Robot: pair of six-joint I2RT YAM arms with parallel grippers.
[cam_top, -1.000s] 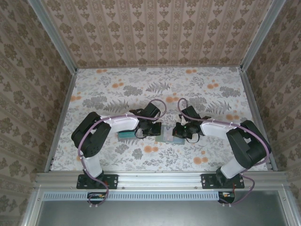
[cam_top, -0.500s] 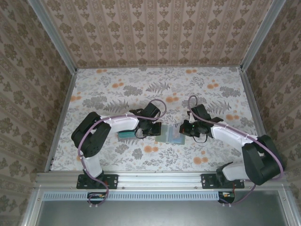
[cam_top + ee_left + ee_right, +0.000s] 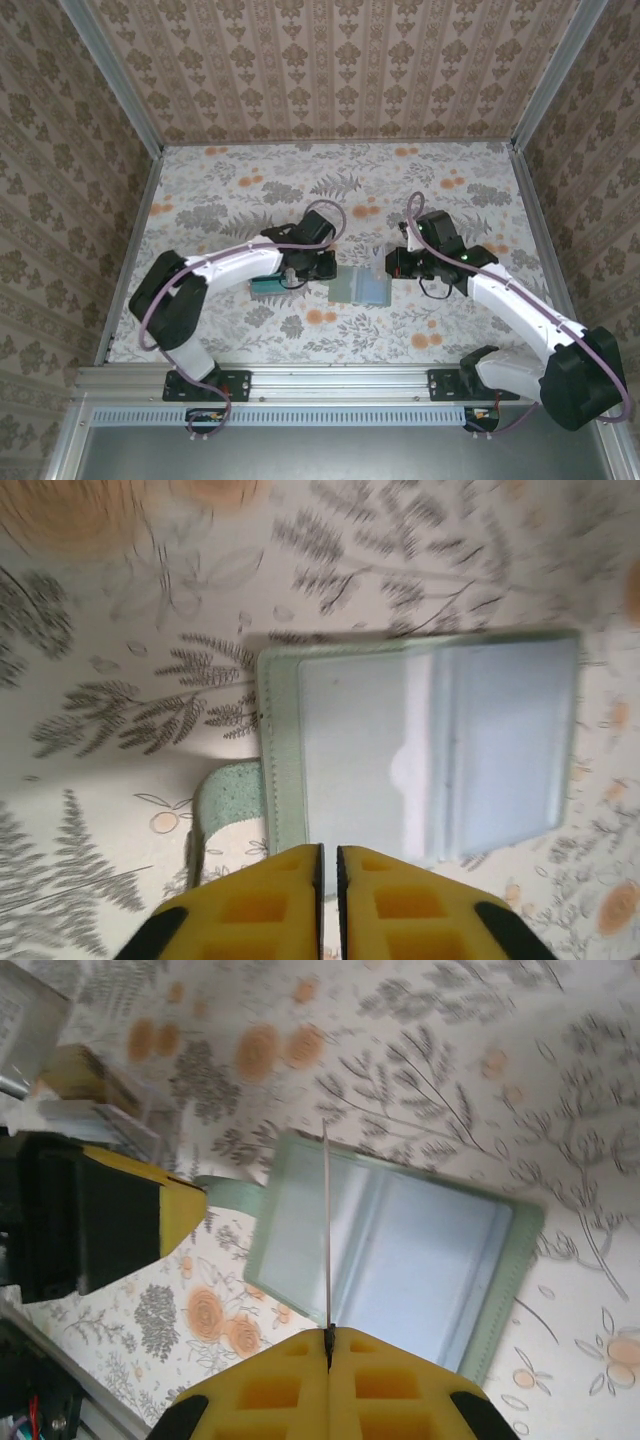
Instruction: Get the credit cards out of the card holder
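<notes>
Since a second ago the right arm has swung up and outward, drawing the right pincer [image 3: 328, 1348] off the card holder [image 3: 400, 1250], while the left arm has lifted a little.

The right pincer is clamped tight on a credit card [image 3: 326, 1220]. Its own camera sees the card edge-on, as a thin line standing upright over the middle of the holder. I can't tell whether the card's far edge is fully clear of its pocket. Holding it by one short end and pulling straight along its length looks like the way to slide it out without bending it.

The holder lies open and flat, bluish pockets up, low in the centre of the overhead picture, between the two pincers. The left pincer [image 3: 328, 880] is just above its left edge, next to the little strap [image 3: 222, 800], with its jaws parted by just a slit and nothing in them. I'd say it has let go of the holder and is lifting away.

Left of the holder, under the left forearm, is the pile of cards [image 3: 265, 284], which is probably where this one goes.
</notes>
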